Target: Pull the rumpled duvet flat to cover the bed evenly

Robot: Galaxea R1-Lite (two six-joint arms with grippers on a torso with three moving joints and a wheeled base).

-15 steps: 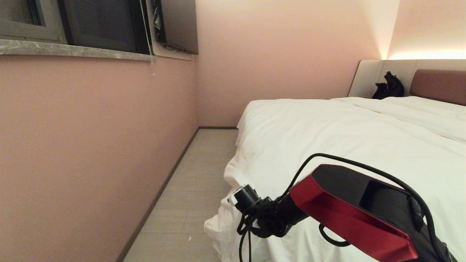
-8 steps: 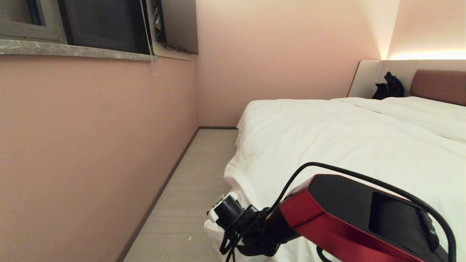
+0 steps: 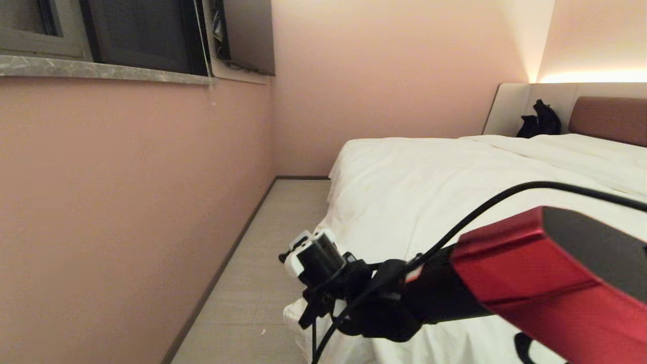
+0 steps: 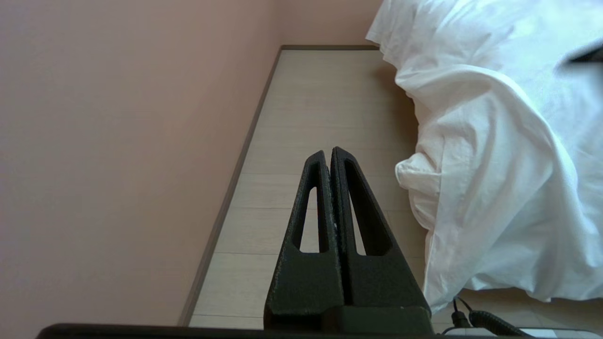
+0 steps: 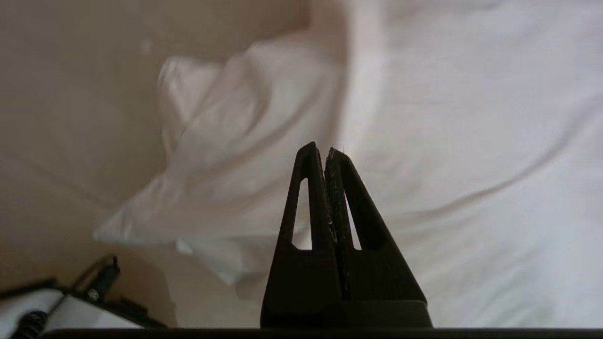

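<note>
one white duvet point(image 3: 455, 182) covers the bed point(image 3: 606, 119), softly creased, long axis toward the headboard, near corner bunched over the floor point(image 3: 263, 283). right pincer point(image 5: 325, 153) closed, empty, above it; left pincer point(image 4: 328, 155) closed.

Bare floor strip point(image 3: 263, 253) (narrow) runs between wall point(image 3: 126, 202) and bed point(image 3: 455, 172).

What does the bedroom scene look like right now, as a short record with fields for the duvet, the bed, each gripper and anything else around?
duvet: white duvet spread over the mattress, near corner bunched and hanging toward the floor
bed: bed with reddish-brown headboard
right gripper: right gripper shut, empty, above the duvet's near corner
left gripper: left gripper shut, empty, over the floor beside the bed
other: black object by the headboard; window on the pink wall
</note>
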